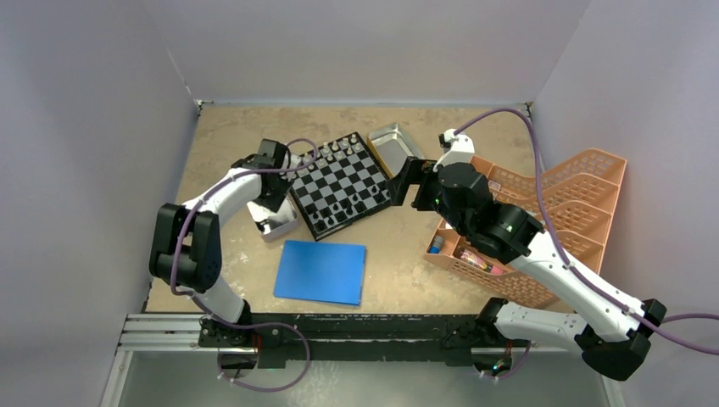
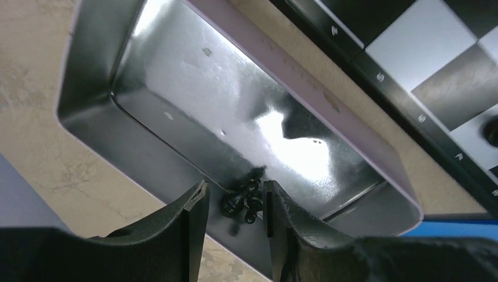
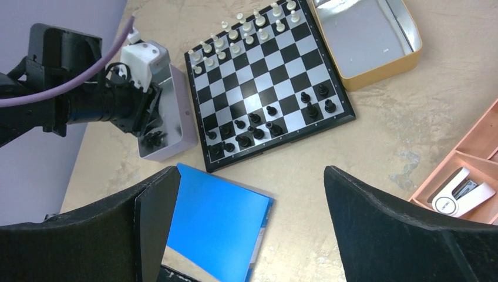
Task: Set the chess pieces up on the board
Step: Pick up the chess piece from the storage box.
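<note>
The left gripper (image 2: 235, 194) stands narrowly open, with a clump of black chess pieces (image 2: 239, 204) between its jaws. Closing may catch several together, or flick one along the tray (image 2: 176, 76).

Board (image 3: 267, 88) was black-and-silver chequered, black-bordered. Pieces (image 3: 306, 97) were white and black. Sheet (image 3: 217, 226) was blue, basket (image 1: 560, 203) salmon-pink, table (image 1: 398, 254) mottled beige.
</note>
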`<act>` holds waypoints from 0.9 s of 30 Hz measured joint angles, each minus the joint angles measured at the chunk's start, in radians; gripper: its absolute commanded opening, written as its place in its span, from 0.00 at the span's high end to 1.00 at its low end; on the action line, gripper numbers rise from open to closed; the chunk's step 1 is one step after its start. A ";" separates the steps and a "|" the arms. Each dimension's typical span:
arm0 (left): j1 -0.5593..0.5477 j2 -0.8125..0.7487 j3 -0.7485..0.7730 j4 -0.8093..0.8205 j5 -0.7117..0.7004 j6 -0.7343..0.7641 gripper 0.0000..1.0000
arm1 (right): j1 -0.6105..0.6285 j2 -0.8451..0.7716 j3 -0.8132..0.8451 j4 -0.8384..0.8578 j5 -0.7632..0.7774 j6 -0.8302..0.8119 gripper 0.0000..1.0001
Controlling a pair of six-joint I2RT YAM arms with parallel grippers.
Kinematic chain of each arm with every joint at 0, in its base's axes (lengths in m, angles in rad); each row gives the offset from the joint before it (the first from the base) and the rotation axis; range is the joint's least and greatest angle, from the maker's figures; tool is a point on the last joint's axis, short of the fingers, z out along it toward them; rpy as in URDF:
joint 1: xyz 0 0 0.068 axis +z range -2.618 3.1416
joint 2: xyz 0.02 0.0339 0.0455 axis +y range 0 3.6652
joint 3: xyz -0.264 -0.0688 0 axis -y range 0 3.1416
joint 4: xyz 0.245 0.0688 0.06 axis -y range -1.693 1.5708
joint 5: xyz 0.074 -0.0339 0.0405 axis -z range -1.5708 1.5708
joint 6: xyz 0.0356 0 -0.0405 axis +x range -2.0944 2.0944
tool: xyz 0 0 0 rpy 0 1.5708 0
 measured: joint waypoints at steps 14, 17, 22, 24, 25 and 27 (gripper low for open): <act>0.003 0.019 -0.091 -0.014 0.013 0.074 0.62 | 0.000 0.001 0.000 0.000 0.018 0.000 0.05; 0.004 0.028 -0.091 -0.010 0.012 0.074 0.62 | 0.000 0.002 0.000 0.000 0.026 -0.003 0.05; 0.005 0.057 -0.091 -0.004 0.011 0.074 0.64 | 0.000 0.014 0.000 0.000 0.026 -0.014 0.04; 0.005 0.060 -0.091 -0.001 0.006 0.074 0.64 | 0.000 0.017 0.000 0.000 0.026 -0.018 0.04; 0.005 0.061 -0.091 0.002 0.002 0.074 0.64 | 0.000 0.019 0.000 0.000 0.026 -0.019 0.04; 0.006 0.068 -0.089 0.010 -0.006 0.075 0.66 | 0.000 0.019 0.000 0.000 0.027 -0.019 0.04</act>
